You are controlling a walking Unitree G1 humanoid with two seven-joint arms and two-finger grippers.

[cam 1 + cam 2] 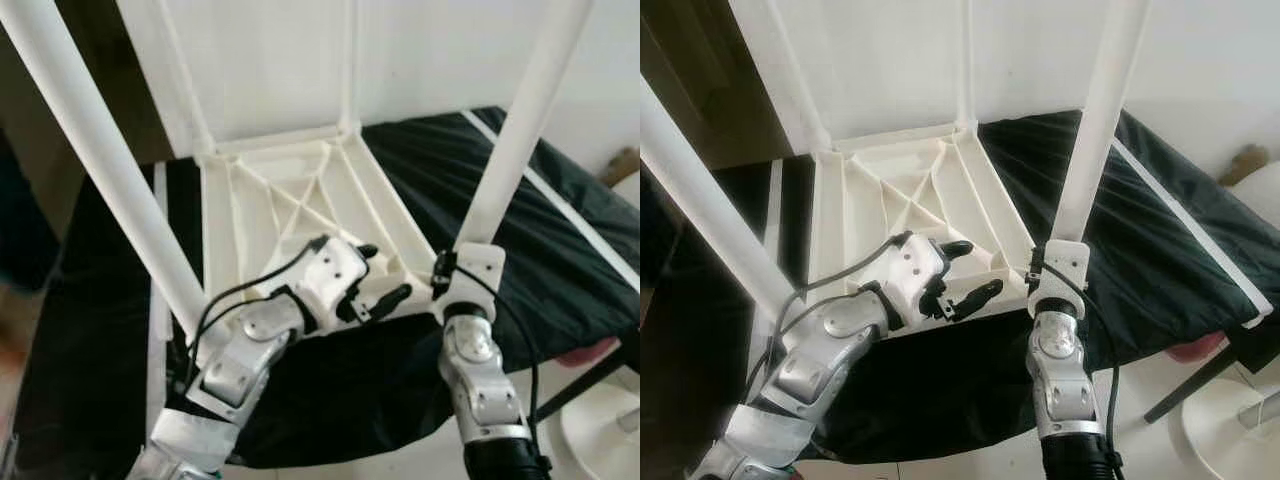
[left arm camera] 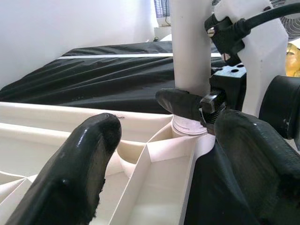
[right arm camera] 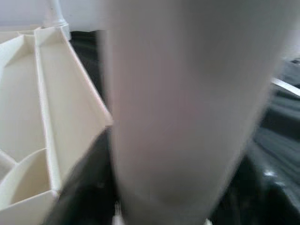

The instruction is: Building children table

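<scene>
Black cloth (image 1: 560, 250) under upturned tabletop (image 1: 300, 215), L gripper (image 1: 380, 275) spread, R gripper (image 2: 197, 105) pinching leg (image 1: 515, 130).

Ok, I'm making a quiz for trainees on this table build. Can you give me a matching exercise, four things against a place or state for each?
Things:
1. Tabletop
2. Near right leg
3. Left gripper
4. Black cloth

Places or states:
A. Spread out beneath the table parts
B. Open, fingers over the ribbed frame by the corner socket
C. Lying upside down, ribs facing up
D. Standing up from the corner, the right gripper on its base

Pairs: 1-C, 2-D, 3-B, 4-A
</scene>
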